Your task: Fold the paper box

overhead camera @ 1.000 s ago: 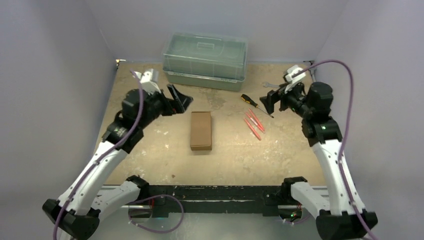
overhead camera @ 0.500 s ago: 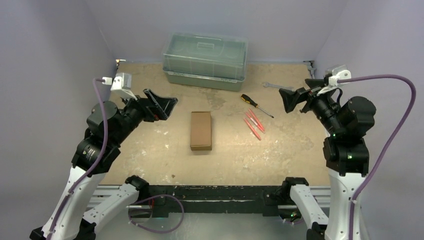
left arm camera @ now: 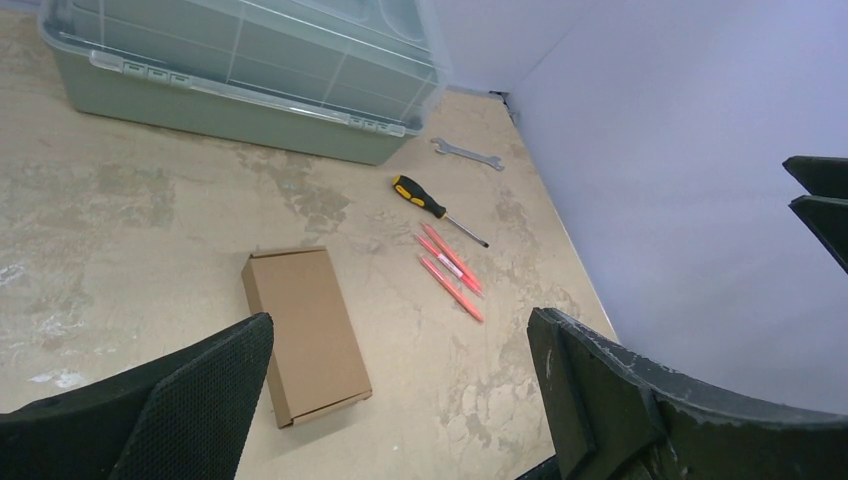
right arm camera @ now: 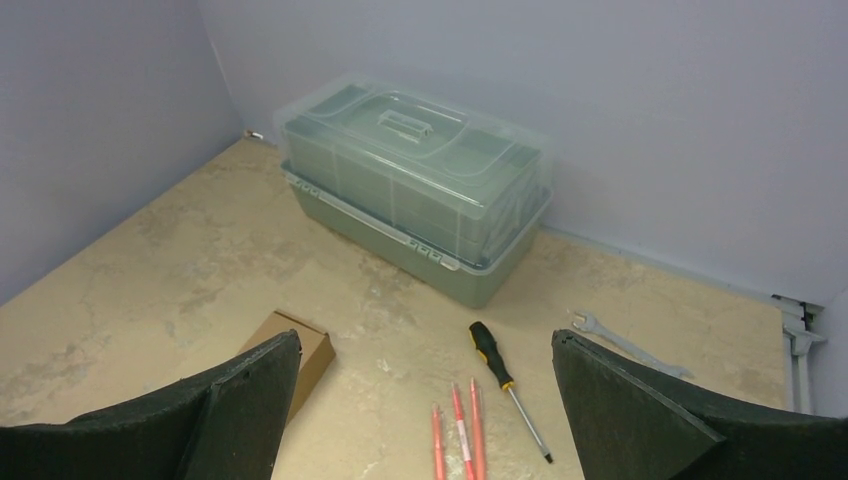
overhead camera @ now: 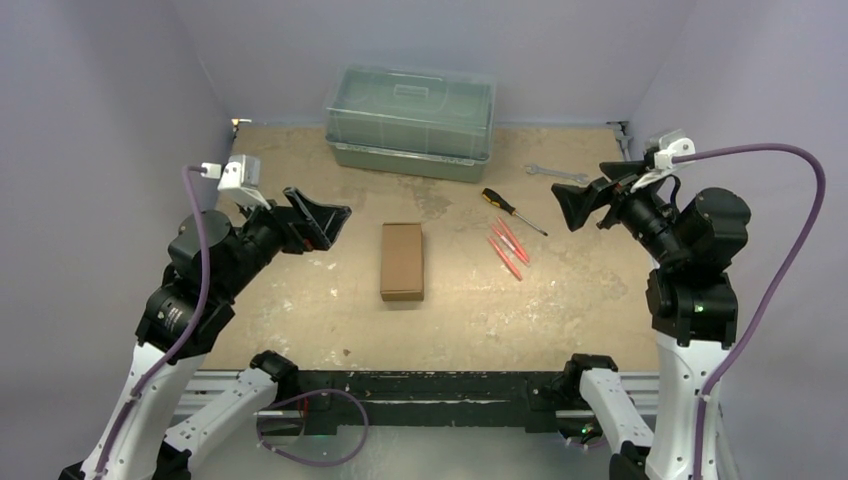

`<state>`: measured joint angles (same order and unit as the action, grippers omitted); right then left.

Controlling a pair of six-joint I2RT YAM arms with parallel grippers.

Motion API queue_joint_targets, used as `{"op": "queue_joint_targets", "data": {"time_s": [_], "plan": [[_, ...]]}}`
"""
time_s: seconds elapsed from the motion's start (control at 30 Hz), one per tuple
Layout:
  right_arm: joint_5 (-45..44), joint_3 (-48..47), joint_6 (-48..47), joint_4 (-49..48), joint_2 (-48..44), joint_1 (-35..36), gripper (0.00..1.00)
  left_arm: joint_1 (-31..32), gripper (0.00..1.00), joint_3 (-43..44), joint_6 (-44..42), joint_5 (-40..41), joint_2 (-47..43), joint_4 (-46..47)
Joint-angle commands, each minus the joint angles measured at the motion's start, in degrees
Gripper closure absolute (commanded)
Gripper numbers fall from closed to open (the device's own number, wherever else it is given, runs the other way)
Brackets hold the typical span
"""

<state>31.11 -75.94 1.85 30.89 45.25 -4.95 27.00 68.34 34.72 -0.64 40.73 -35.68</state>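
Paper box closed up, lying flat mid-table; my left gripper and right gripper hang above the table, jaws wide, empty, well apart from it.

paper box on table centre | plastic bin behind it | screwdriver, pens right of box | wrench behind screwdriver

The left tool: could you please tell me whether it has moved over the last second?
Yes; the left tool drew back leftward, away from the paper box.
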Motion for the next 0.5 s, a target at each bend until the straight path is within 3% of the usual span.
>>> {"op": "queue_joint_targets", "data": {"time_s": [0.0,0.47], "plan": [[0.64,-1.41,-0.11,0.12,0.18,-0.39,0.01,-0.46,0.01,0.63,-0.74,0.11,-0.94,0.24],[-3.38,2.71,-1.49,-0.51,-0.53,-0.45,0.01,-0.46,0.01,-1.92,-1.23,-1.10,-1.86,1.38]]}}
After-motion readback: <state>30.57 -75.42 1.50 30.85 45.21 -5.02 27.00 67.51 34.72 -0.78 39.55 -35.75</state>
